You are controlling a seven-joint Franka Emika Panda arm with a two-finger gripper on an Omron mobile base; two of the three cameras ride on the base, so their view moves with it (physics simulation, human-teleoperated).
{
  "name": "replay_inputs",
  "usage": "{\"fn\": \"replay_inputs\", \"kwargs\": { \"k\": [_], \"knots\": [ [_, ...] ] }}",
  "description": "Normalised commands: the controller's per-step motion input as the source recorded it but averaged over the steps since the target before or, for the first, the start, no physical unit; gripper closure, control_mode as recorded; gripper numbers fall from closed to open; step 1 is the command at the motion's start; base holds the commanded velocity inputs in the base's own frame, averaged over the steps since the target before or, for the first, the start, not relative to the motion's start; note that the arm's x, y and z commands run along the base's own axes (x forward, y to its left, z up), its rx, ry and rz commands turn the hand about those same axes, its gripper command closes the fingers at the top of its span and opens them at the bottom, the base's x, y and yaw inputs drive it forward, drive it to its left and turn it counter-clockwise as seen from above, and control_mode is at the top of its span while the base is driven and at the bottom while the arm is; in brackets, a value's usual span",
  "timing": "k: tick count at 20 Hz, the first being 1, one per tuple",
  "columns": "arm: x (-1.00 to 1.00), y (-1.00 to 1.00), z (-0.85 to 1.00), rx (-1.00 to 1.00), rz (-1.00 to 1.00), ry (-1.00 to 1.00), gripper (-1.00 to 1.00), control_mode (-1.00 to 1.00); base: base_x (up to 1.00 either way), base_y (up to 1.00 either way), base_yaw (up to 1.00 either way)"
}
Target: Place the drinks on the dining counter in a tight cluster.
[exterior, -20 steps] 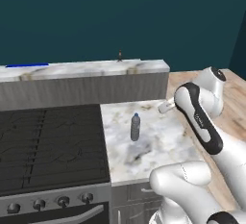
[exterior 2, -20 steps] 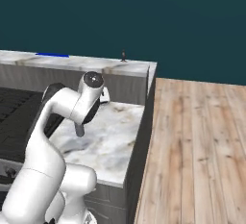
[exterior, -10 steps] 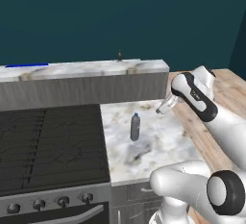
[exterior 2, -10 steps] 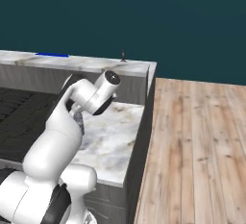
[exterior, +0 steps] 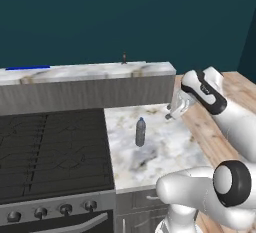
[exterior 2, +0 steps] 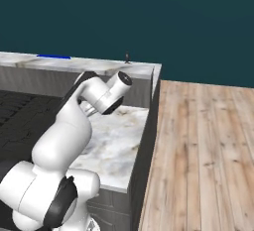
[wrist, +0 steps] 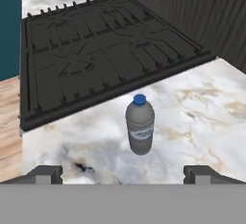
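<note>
Wide open and empty, the gripper (exterior: 172, 113) hangs above the marble worktop (exterior: 165, 149), facing an upright water bottle (exterior: 141, 132) beside the black stove (exterior: 50, 152). Light, rigid and probably slick, it looks best pinched mid-body. Beyond, a tiny bottle (exterior: 124, 57) stands on the dining counter (exterior: 90, 71).

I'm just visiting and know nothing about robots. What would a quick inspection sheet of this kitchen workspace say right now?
Surface: marble worktop beside the black stove; raised marble dining counter behind.
Job's things: water bottle upright on the worktop, blue cap; tiny dark bottle upright on the dining counter.
Clutter: flat blue item on the dining counter.
Grippers: gripper open, holding nothing, apart from the water bottle.
Cables: nothing seen.
Surroundings: teal wall, wooden floor.
</note>
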Motion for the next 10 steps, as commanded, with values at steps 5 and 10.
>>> {"fn": "replay_inputs", "kwargs": {
  "k": [5,10],
  "knots": [
    [0.20,0.00,-0.37,0.02,0.00,-0.03,-1.00,-1.00,0.00,0.00,0.00],
    [0.12,0.00,-0.24,0.15,0.00,-0.11,-1.00,-1.00,0.00,0.00,0.00]
  ]
}}
